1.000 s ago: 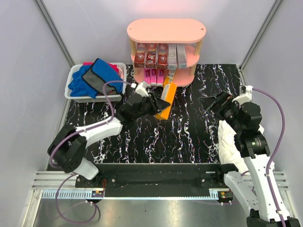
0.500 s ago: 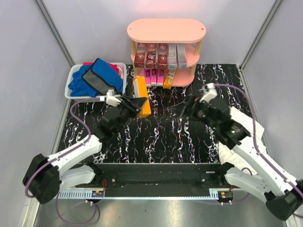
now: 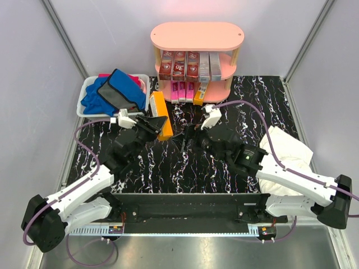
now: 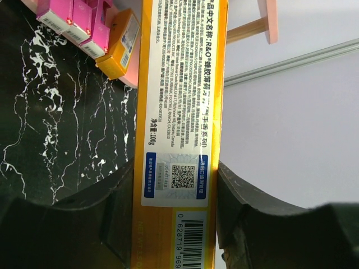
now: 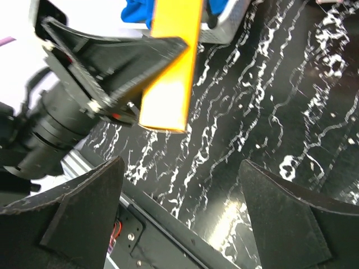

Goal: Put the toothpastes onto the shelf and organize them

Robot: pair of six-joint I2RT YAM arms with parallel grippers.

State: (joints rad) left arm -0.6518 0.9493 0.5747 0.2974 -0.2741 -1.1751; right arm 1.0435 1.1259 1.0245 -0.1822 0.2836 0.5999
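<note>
A fixed camera high above and behind the two arm bases looks down and forward over the whole black marbled worktop [image 3: 185, 168], the pink shelf [image 3: 196, 36] standing at its far edge. The left wrist camera peers from very close along the left pincer [image 4: 176, 193], the orange toothpaste box [image 4: 179, 84] in its grip filling the centre of the frame, the foot of the shelf just beyond. Low over the worktop, the right wrist camera faces between the wide-apart fingers of the right pincer [image 5: 179, 218] toward that same box and the left pincer, which all three views share.
</note>
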